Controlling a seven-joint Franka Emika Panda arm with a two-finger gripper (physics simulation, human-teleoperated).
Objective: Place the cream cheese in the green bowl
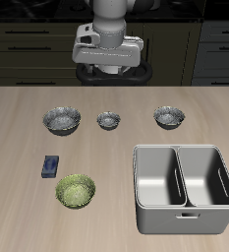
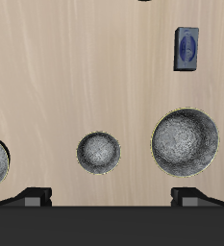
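Observation:
The cream cheese (image 1: pixel 51 165) is a small grey-blue box with a darker blue label. It lies flat on the table near the front, just beside the green bowl (image 1: pixel 76 191). That bowl is yellow-green with a patterned inside and holds nothing. My gripper (image 1: pixel 108 71) hangs high above the back of the table, far from both. In the wrist view the cream cheese (image 2: pixel 186 48) shows beyond the grey bowls. My gripper (image 2: pixel 112 197) is open and empty, its fingertips (image 2: pixel 35 197) wide apart.
Three grey metallic bowls (image 1: pixel 62 120), (image 1: pixel 108 120), (image 1: pixel 169 117) stand in a row across the back of the table, below my gripper. A grey two-compartment bin (image 1: pixel 185 187) stands near the front edge, across from the green bowl.

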